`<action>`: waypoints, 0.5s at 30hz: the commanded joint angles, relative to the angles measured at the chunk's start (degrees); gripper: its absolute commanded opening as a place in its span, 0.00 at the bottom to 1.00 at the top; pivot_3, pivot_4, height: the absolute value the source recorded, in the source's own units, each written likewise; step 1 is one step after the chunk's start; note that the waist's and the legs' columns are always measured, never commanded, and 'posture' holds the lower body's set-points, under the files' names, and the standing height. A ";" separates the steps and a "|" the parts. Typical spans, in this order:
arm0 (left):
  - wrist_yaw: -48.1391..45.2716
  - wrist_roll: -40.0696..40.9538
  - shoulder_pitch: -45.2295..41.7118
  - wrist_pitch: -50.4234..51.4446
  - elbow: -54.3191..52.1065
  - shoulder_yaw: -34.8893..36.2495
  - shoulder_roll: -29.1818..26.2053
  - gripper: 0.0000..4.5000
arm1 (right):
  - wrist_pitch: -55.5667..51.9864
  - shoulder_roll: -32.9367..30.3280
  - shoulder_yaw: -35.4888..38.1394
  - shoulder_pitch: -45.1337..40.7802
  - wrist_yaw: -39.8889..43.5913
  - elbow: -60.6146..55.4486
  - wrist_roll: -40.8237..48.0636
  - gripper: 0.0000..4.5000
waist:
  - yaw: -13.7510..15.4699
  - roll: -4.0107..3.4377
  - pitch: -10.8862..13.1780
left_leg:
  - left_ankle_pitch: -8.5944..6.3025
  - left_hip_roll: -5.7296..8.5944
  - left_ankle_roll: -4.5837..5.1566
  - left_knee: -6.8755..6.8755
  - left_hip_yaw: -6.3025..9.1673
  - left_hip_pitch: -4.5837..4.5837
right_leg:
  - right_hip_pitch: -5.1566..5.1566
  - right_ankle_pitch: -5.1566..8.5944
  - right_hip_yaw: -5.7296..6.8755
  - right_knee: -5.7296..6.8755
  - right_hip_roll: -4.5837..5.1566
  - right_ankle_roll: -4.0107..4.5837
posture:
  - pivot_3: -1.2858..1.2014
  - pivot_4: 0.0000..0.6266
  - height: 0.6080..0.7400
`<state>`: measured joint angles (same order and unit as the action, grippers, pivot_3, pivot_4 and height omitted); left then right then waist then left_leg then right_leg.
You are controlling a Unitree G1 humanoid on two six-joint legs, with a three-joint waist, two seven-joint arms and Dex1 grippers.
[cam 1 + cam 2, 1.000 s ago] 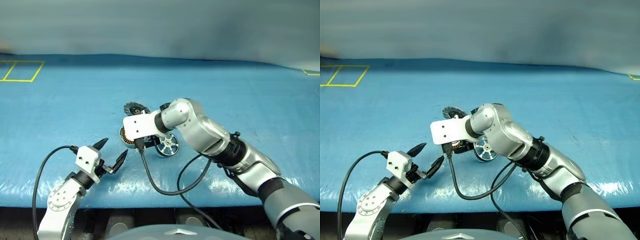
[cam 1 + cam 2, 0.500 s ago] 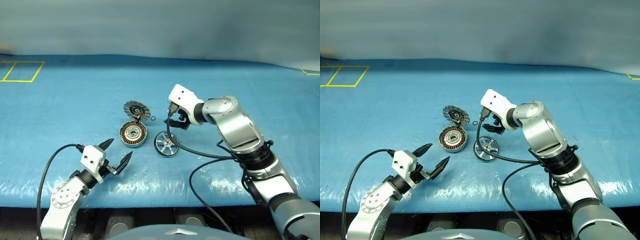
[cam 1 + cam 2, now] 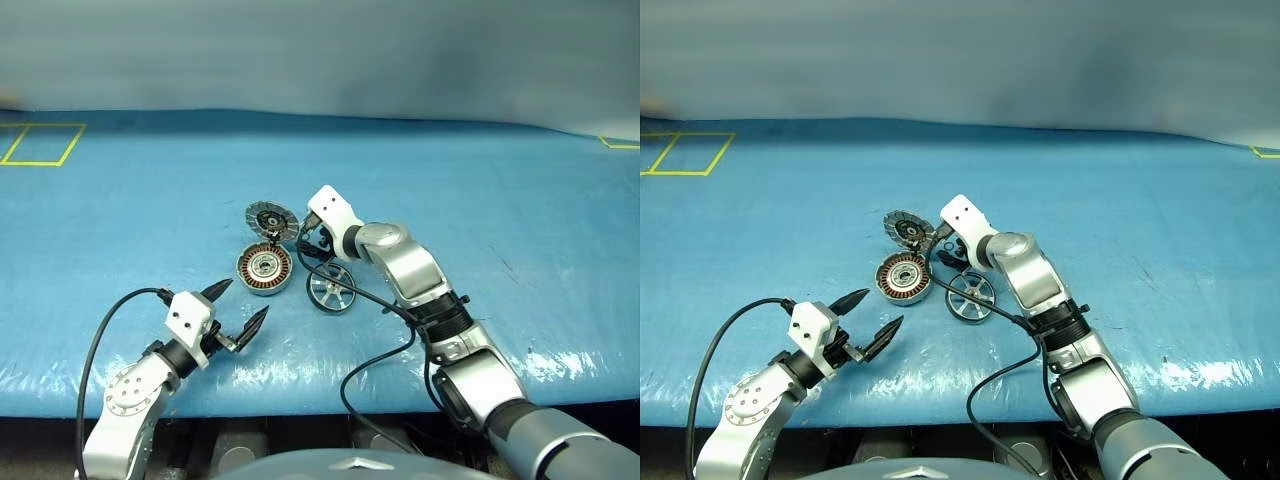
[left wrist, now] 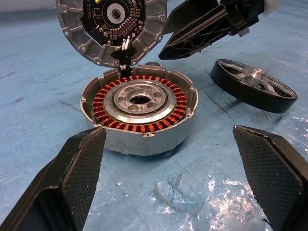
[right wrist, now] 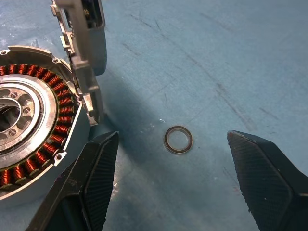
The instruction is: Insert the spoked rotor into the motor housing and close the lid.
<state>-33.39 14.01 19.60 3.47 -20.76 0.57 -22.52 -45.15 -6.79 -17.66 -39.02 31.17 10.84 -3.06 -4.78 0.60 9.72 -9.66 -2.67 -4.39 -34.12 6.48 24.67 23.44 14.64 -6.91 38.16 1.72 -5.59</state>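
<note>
Since a second ago my right hand (image 3: 312,243) has swung off the parts: it was hanging over the motor housing and rotor, now it sits down at the far side of the housing, beside the hinge. My left hand (image 3: 236,306) has barely shifted, parked near the counter's (image 3: 520,200) front edge, short of the housing.

State now:
- Right hand: fingers spread wide, holding nothing. A small loose metal ring (image 5: 178,139) lies on the counter between its fingers, untouched.
- Left hand: fully open, empty, pointed at the housing.
- Motor housing (image 3: 265,268): flat on the counter, copper windings exposed, centre bore vacant.
- Lid (image 3: 272,219): hinged open, standing up on the far side of the housing, ribbed inner face toward me.
- Spoked rotor (image 3: 331,291): lying on the counter just beside the housing, on its right, close but apart from it. Not gripped.

Progress, as I read it: nothing of the task is done yet. Lid open is the only favourable condition. Left to do: pick the rotor, seat it over the housing centre, fold the lid down. Can't tell whether the loose ring belongs in the assembly. My right hand looks lined up on that ring and not the rotor, so the rotor pick appears not yet started.
</note>
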 commanded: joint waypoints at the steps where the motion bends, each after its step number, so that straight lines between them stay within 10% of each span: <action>1: 0.22 0.09 0.28 -0.98 -0.75 -0.07 0.32 1.00 | 2.55 2.23 2.64 -2.66 -2.49 3.75 1.26 0.83 | -0.04 0.00 0.00 | 0.00 0.00 0.00 0.00 0.00 0.00 | 0.00 0.00 0.00 0.00 0.00 0.00 | 0.52 0.24 1.00; 10: 0.37 -0.11 0.31 -1.64 0.04 -0.19 0.61 1.00 | 5.30 4.44 3.33 -4.91 -5.47 14.33 1.16 0.83 | -0.12 -0.02 0.00 | 0.01 -0.01 0.01 0.04 0.00 -0.01 | 0.01 -0.01 0.00 0.01 -0.02 0.02 | 0.52 0.24 1.00; 15: 0.46 -0.19 0.56 -1.97 0.32 -0.13 0.73 1.00 | 4.79 3.33 1.22 -4.20 -4.81 15.03 -0.22 0.57 | -0.14 -0.05 -0.02 | 0.01 -0.02 0.01 0.04 0.00 -0.05 | -0.01 -0.01 -0.01 0.01 -0.04 0.02 | 0.52 0.24 1.00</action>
<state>-32.90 13.87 19.82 2.94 -20.20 0.34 -21.93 -40.06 -3.24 -15.65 -43.42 26.23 25.67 -2.41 -4.92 0.56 9.70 -9.64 -2.69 -4.39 -34.09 6.49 24.59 23.40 14.64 -6.93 38.17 1.69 -5.58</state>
